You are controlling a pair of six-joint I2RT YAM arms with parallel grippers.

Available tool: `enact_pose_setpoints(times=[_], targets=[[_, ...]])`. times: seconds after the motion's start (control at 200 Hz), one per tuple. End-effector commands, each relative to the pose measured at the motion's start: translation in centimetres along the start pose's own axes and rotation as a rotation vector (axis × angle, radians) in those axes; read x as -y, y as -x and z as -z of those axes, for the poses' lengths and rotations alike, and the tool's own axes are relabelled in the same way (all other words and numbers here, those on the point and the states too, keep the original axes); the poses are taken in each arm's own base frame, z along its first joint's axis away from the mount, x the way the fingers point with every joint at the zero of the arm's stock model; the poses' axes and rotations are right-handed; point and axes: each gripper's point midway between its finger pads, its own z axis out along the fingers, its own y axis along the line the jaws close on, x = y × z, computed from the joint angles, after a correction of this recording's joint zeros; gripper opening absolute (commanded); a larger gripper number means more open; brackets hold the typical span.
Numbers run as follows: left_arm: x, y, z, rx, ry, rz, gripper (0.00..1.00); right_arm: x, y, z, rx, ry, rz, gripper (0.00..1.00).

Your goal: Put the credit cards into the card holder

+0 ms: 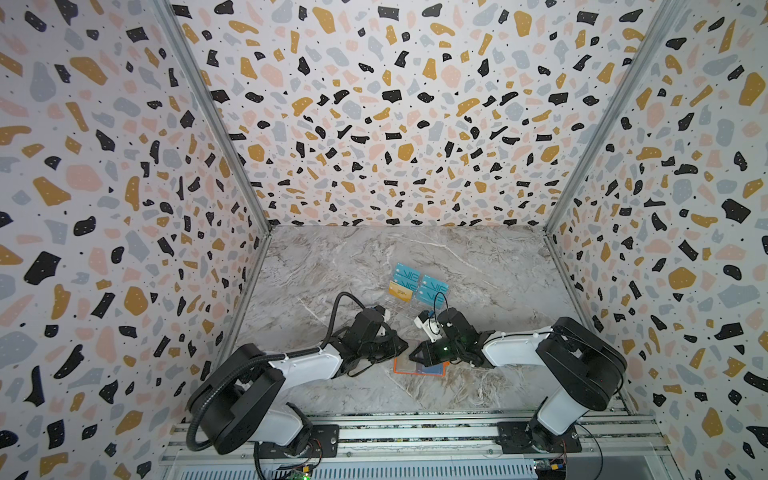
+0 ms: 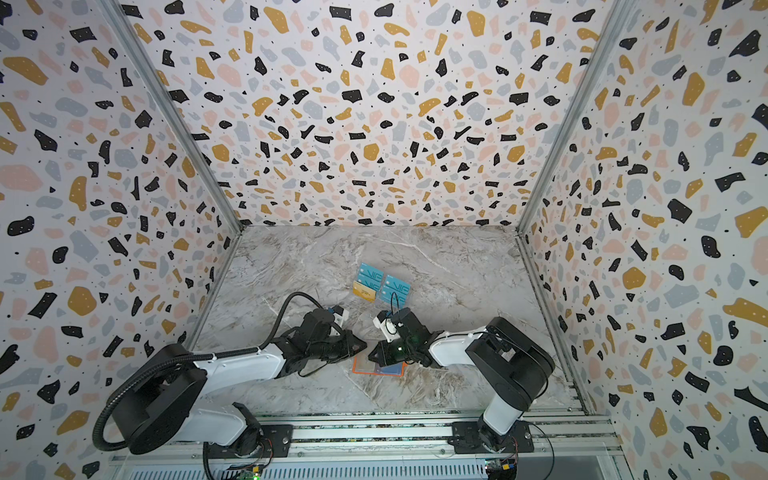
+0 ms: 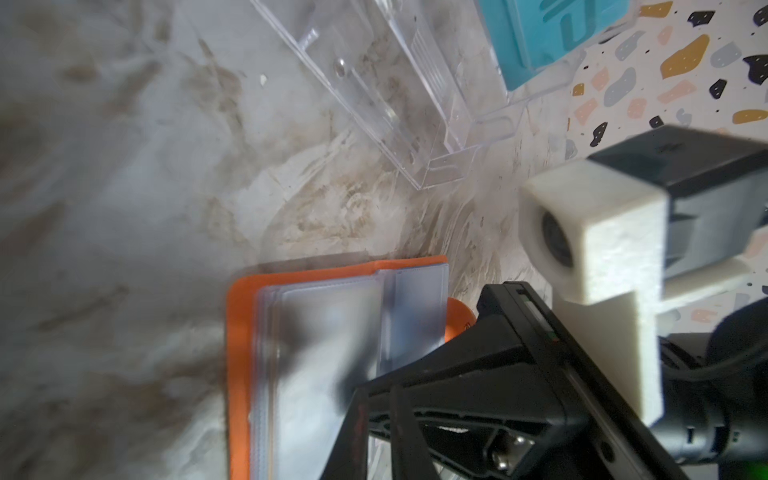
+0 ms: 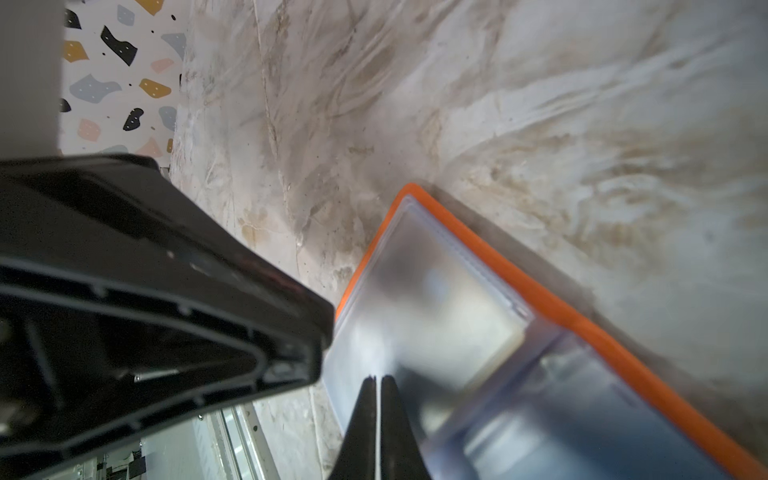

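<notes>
The orange card holder (image 1: 396, 371) (image 2: 356, 368) lies open near the table's front, its clear sleeves up. A blue card (image 1: 435, 370) shows inside its right half. Both grippers meet above it. My right gripper (image 4: 378, 379) (image 1: 412, 356) is shut, its tips resting on a clear sleeve of the card holder (image 4: 540, 299). My left gripper (image 3: 378, 390) (image 1: 402, 345) hangs over the holder's (image 3: 239, 353) far left corner. Its fingers stand close together with a narrow gap, and their tips merge with the right gripper's black body. Teal credit cards (image 1: 434, 286) (image 3: 552, 33) and a gold one (image 1: 400, 293) stand in the rack behind.
A transparent acrylic tiered rack (image 3: 395, 83) (image 1: 399, 311) sits just behind the grippers on the marble table (image 1: 324, 270). Patterned walls close in the left, right and back. A metal rail (image 1: 415, 432) with both arm bases runs along the front.
</notes>
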Motion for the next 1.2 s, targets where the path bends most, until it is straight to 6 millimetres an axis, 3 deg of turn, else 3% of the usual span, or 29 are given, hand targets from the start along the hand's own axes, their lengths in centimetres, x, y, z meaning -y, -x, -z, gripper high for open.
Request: enact_pose_setpoints(times=[0.0,0.26,0.37,0.611,0.746,0.871,1.196], targets=[[0.5,-0.3,-0.5,0.000,-0.045,-0.011,0.12,-1.4,1.9,0.3,0.051,0.020,0.025,0.08],[-1.8,-1.3,-1.0,-0.024,0.024,-0.003,0.12,-2.8,4.6,2.4,0.109,-0.005,0.070,0.08],[-3.2,-1.5,-1.1,-0.029,0.092,-0.017,0.12,-3.1,7.3,3.6,0.133,-0.035,0.119,0.08],[-3.7,-1.5,-1.3,-0.033,0.115,-0.037,0.13,-2.5,14.9,4.5,0.153,-0.196,0.280,0.15],[-3.4,-1.4,-1.2,-0.027,0.107,-0.042,0.14,-2.3,18.9,3.7,0.160,-0.229,0.341,0.18],[-3.0,-1.3,-0.9,-0.021,0.095,-0.041,0.14,-1.5,21.2,2.3,0.131,-0.273,0.380,0.20],[-2.7,-1.2,-0.7,-0.016,0.081,-0.045,0.15,0.7,23.4,1.0,0.085,-0.387,0.431,0.23]])
